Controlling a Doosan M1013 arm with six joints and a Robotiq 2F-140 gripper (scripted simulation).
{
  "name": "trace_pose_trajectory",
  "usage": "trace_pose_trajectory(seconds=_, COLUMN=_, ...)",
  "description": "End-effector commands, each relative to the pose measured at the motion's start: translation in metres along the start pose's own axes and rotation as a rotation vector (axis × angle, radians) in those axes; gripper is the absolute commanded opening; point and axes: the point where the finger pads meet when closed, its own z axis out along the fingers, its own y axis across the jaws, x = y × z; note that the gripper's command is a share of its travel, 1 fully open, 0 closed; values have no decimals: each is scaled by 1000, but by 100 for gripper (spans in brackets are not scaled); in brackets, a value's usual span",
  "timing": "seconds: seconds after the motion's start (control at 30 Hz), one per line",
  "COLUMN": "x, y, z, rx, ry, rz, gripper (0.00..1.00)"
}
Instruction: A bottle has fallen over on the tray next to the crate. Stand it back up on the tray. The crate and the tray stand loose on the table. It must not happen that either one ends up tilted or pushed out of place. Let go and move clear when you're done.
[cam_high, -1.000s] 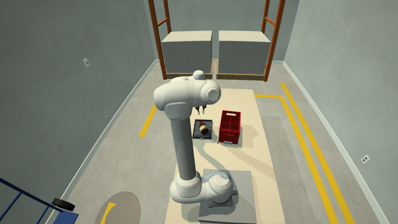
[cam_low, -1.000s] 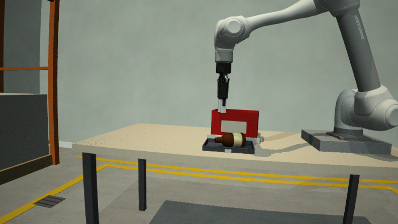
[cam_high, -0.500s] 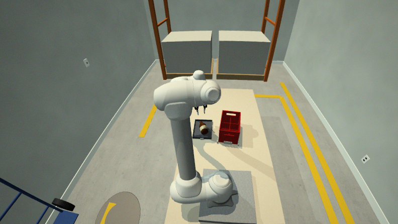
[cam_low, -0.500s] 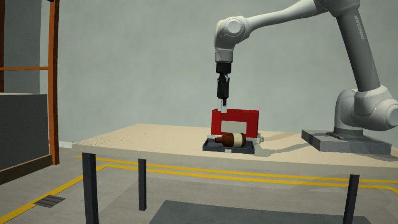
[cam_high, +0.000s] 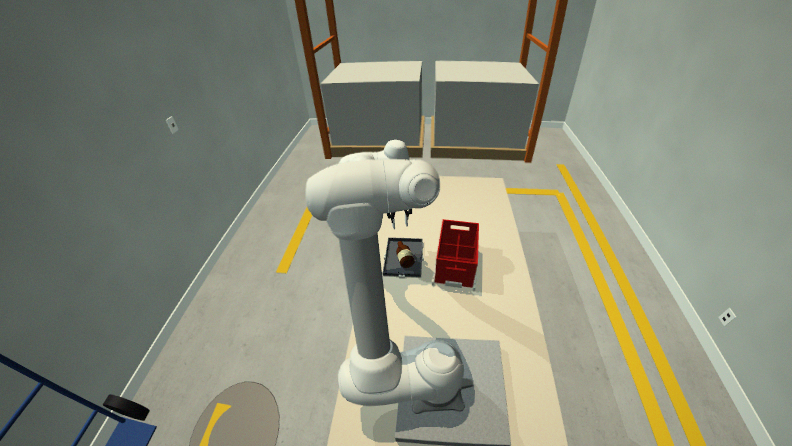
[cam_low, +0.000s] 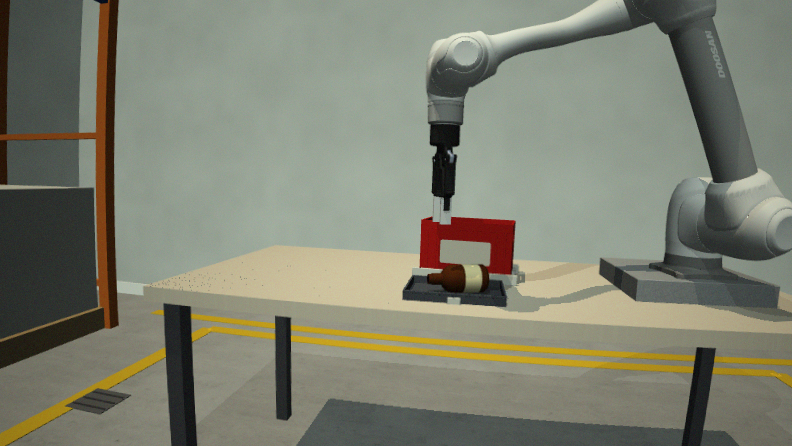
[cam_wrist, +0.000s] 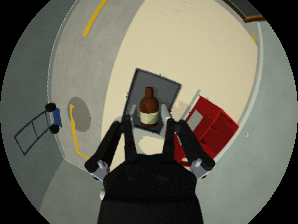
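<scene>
Standing arm: a big white robot arm with smooth, round joints, on a flat, speckled gray block.
Table: long and pale tan, with a flat top and dark, square legs.
Crate: a deep red box with straight walls, inside walls that split it up, and a pale patch on one side. It sits upright beside the tray.
Tool: black with pale tips, pointing down above the table. Its two fingers are spread part way, with nothing pinched.
Tray: dark gray, shallow and four-sided, with a low rim, flat on the table.
Bottle: shiny brown and round, with a thin neck and a cream label. It lies on its side in the tray.
</scene>
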Motion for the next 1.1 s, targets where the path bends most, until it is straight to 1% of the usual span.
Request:
trace_pose_trajectory(seconds=0.0, x=0, y=0, z=0, rx=0, ry=0, rz=0, gripper=44)
trace_pose_trajectory(seconds=0.27, x=0, y=0, z=2, rx=0, ry=0, rz=0, gripper=44)
trace_pose_trajectory(seconds=0.47, x=0, y=0, z=10, rx=0, ry=0, rz=0, gripper=44)
trace_pose_trajectory(seconds=0.73, x=0, y=0, z=30, rx=0, ry=0, rz=0, gripper=44)
trace_pose_trajectory(seconds=0.8, x=0, y=0, z=30, rx=0, ry=0, rz=0, gripper=44)
trace_pose_trajectory(seconds=1.07, x=1, y=0, z=58, rx=0, ry=0, rz=0, gripper=44)
